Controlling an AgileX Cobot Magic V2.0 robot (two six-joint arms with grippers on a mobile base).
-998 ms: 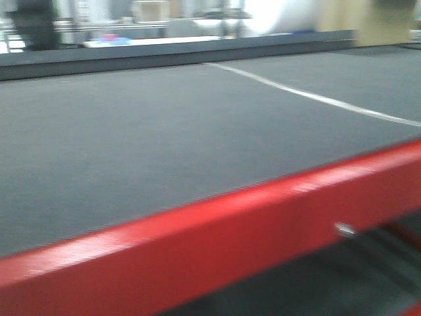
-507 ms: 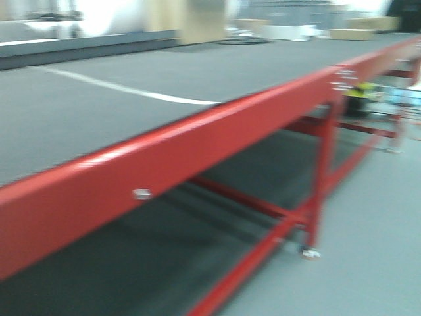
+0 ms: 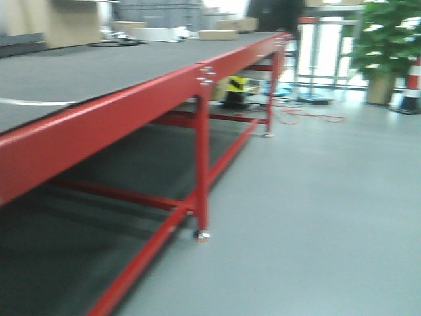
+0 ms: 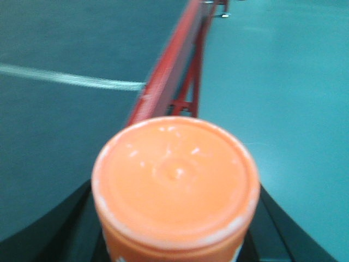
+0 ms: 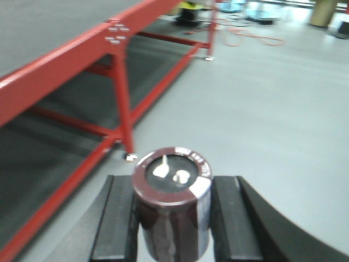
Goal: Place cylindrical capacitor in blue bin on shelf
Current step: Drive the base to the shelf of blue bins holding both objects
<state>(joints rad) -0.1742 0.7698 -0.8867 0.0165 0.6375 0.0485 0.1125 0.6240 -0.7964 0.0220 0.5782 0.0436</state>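
Your right gripper [image 5: 172, 221] was closed around the cylindrical capacitor [image 5: 173, 188]. The capacitor stood upright between the two black fingers, with its two small pale terminals facing up. Your left gripper [image 4: 174, 240] looked clamped on an orange cylinder [image 4: 174, 180] with a round flat top.

The front view showed a long red-framed worktop [image 3: 99, 66] on the left, bare grey floor [image 3: 316, 197] on the right, and a potted plant [image 3: 385, 46] far off. No steel shelf or blue bin appeared in any view.

My reading is that you were in the carrying step, with the part in hand and the drop-off point not yet in sight. The next move called for bringing the shelf into view, then lining the right arm up over the blue bin before letting go.

Pale print ran round the capacitor's top rim but was too blurred to read. Nothing else was legible.
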